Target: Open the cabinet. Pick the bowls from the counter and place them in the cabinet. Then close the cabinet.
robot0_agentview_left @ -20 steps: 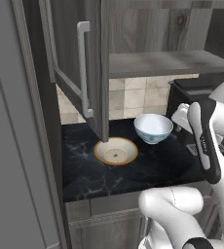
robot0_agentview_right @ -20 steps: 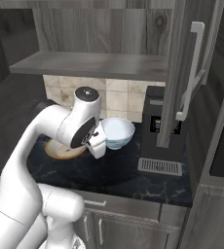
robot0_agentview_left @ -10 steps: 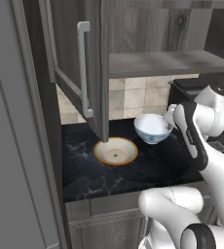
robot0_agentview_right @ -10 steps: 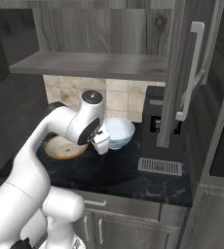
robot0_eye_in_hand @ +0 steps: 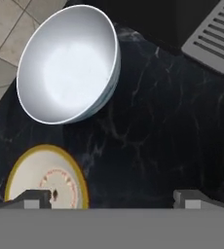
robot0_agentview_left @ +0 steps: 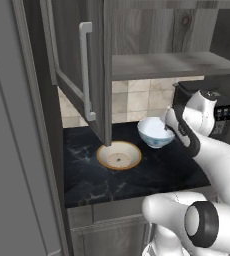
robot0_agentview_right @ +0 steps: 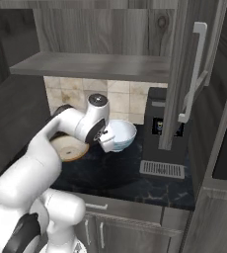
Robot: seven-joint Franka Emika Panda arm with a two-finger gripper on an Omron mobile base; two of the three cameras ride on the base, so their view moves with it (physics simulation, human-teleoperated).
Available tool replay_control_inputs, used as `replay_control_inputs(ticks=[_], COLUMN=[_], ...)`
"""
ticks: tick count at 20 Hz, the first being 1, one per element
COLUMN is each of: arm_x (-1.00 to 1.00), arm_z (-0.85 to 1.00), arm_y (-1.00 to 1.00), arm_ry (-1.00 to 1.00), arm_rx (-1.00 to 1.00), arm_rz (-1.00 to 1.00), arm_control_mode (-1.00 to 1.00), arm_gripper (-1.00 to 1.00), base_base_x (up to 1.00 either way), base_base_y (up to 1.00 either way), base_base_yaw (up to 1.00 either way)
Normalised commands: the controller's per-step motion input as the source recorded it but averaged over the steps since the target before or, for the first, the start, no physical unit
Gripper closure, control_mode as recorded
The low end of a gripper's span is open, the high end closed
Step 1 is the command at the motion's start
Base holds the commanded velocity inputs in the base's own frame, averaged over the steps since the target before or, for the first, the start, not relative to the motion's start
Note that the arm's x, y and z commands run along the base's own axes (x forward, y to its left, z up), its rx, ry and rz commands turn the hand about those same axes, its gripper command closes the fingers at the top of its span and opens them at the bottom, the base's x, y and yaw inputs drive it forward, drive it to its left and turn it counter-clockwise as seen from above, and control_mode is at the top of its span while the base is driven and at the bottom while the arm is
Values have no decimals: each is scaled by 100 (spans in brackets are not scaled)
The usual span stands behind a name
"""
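Cabinet (robot0_agentview_left: 137, 35) open: left door (robot0_agentview_left: 82, 75) swung out toward the camera in the left base view, right door (robot0_agentview_right: 184, 74) swung out in the right base view. Each carries a long silver handle (robot0_agentview_left: 87, 75). Shelf (robot0_agentview_right: 95, 65) bare wood.

Both bowls on the counter (robot0_agentview_left: 152, 175), black with white veins, tiled backsplash (robot0_agentview_left: 137, 100) behind.

White bowl (robot0_eye_in_hand: 67, 65), blue pattern outside, sits near the backsplash; in the hand view at 11 o'clock, upright, interior plain white. Cream bowl (robot0_eye_in_hand: 46, 180) with orange-brown rim at 8 o'clock in the hand view, partly cut off at the bottom edge. The two are near each other, not touching. In the left base view the cream bowl lies at 8 o'clock from the white bowl, just under the left door's lower corner.

Gripper (robot0_eye_in_hand: 111, 198): jaws spread wide, nothing between them. Left fingertip (robot0_eye_in_hand: 33, 198) shows over the cream bowl, right one over bare counter. In the right base view the hand is just in front of the white bowl; contact cannot be told.

Grey vent grate (robot0_eye_in_hand: 211, 36) at 2 o'clock in the hand view. Dark appliance (robot0_agentview_right: 157, 123) stands on the counter, at 3 o'clock from the white bowl.
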Motion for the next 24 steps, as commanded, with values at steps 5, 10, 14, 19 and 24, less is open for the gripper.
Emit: replay_control_inputs(ticks=[5,10,14,19,24], arm_x=[52,38,45,39,32], arm_z=[-32,-26,-24,-23,-27], arm_y=[-30,-33,0,-1,-3], arm_ry=[0,0,0,0,0], arm_rx=[-2,0,0,0,-3], arm_rz=[-8,-8,0,0,0], arm_control_mode=[-100,-100,-100,-100,-100], arm_gripper=[-100,-100,-100,-100,-100], base_base_x=[0,0,0,0,0], base_base_y=[0,0,0,0,0], base_base_yaw=[0,0,0,0,0])
